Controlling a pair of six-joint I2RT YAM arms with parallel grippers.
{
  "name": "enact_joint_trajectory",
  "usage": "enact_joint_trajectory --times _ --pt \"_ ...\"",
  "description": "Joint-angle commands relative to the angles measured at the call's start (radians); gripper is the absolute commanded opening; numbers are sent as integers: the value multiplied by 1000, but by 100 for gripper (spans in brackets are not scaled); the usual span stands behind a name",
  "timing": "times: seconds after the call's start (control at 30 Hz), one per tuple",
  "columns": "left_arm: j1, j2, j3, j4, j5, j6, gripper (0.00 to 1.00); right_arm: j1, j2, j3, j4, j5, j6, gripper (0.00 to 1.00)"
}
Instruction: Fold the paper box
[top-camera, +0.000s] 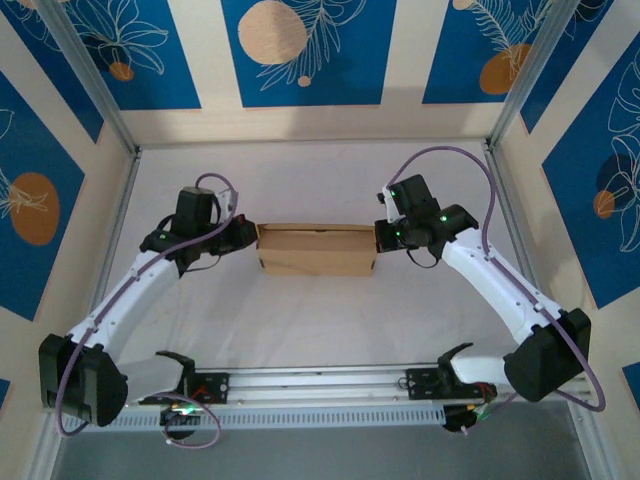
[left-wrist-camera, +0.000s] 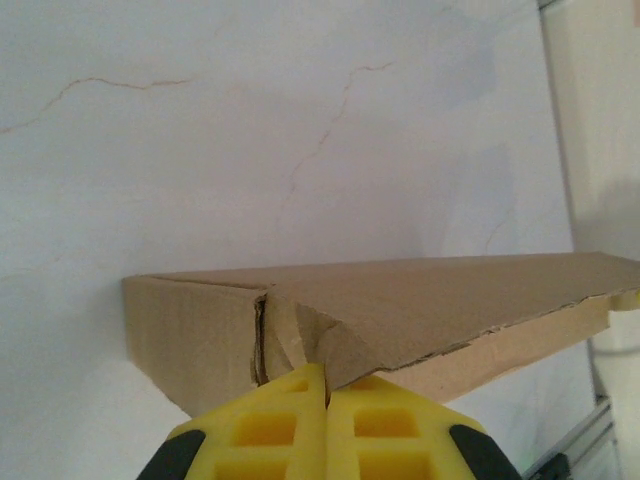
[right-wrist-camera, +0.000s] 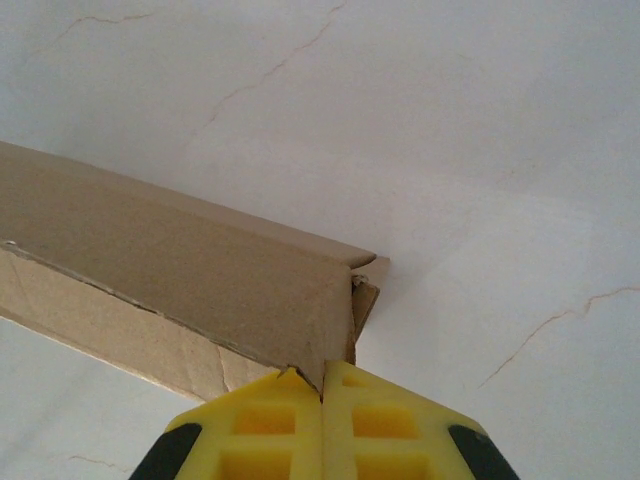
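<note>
Left tool (left-wrist-camera: 326, 385): ribbed yellow plastic fingers pressed together, tips butting the creased, torn-looking left end of the long flat brown cardboard paper box (top-camera: 315, 250). Right tool (right-wrist-camera: 322, 380): same yellow fingers, also together, tips at the box's right end corner. The box is matte and rough-edged, held up above mid-counter between both tools. The smooth white counter (top-camera: 320, 330) has faint crack-like veins.
</note>
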Motion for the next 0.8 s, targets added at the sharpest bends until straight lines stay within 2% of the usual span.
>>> enact_joint_trajectory --times 0.0,0.2,0.53,0.77 --pt "34 -15 -61 32 8 -83 0 -4 16 9 -53 -1 13 0" --pt "54 -23 -82 58 13 -116 0 -3 13 8 -53 1 15 0" --pt "65 -61 -67 -48 -83 27 0 -3 8 0 -50 2 19 0" --pt "71 -72 -86 -57 -110 51 0 -4 6 11 -57 10 19 0"
